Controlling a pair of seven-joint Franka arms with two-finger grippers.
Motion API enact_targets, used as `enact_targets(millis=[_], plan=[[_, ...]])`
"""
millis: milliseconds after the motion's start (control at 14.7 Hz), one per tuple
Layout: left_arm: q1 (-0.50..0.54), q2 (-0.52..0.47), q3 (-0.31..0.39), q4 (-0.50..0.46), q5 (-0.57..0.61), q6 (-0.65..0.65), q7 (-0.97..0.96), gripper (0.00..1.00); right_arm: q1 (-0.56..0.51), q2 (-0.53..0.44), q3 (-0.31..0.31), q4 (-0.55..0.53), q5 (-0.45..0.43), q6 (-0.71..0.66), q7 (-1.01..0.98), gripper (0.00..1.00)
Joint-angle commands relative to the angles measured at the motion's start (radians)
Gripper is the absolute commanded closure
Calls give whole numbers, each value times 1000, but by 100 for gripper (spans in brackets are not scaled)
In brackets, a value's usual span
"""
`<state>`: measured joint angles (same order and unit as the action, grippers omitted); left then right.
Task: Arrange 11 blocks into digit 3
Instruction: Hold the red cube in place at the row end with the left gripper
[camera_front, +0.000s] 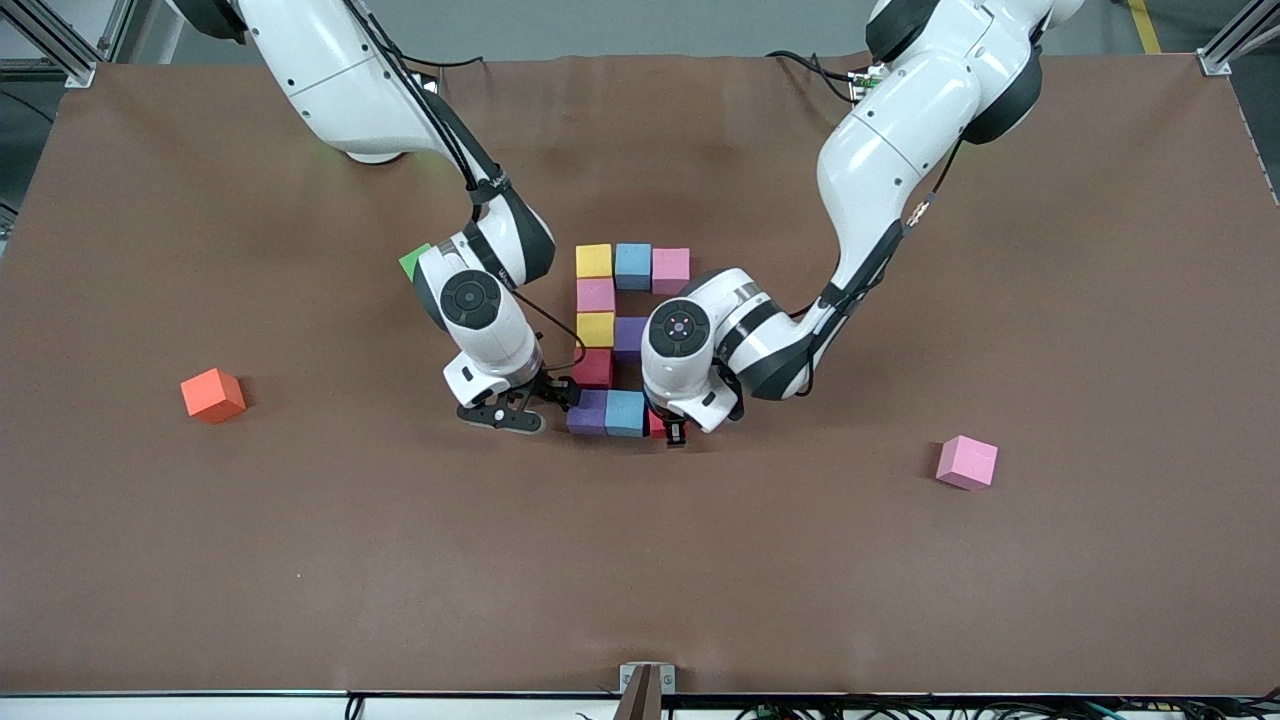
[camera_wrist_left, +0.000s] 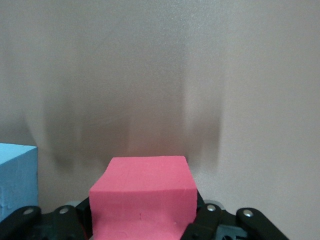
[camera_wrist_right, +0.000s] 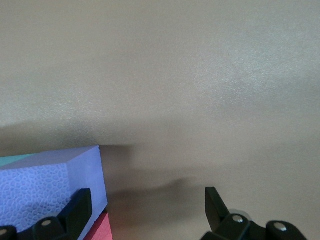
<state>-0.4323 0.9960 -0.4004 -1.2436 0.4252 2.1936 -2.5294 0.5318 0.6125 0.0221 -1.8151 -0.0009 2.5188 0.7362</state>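
Blocks of the digit 3 (camera_front: 610, 340) sit mid-counter: top bar of 3, connector, middle and nearest bars partly hidden. Left gripper (camera_front: 668, 428) is clamped on a red block (camera_wrist_left: 142, 197) closing the nearest bar. Right gripper (camera_front: 520, 408) stands apart beside the purple block (camera_front: 588, 412). A pink block (camera_front: 967, 461) lies unused.

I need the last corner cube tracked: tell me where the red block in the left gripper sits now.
The red block is clamped in the left gripper, at the light blue block's end of the figure's bar nearest the front camera.
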Motion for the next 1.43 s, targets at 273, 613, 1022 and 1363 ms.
enact_targets(millis=[273,613,1022,1363], plan=[[-37,61,44,0,-2,61,11,66,7,12,-4,14,10,2,-1,0],[-46,58,43,1,-3,60,11,66,7,12,-4,14,12,0,-1,0],[-52,53,32,3,-3,66,14,65,7,12,-4,13,12,2,0,0],[-56,52,29,4,-3,69,18,65,7,12,-4,14,10,2,0,0]])
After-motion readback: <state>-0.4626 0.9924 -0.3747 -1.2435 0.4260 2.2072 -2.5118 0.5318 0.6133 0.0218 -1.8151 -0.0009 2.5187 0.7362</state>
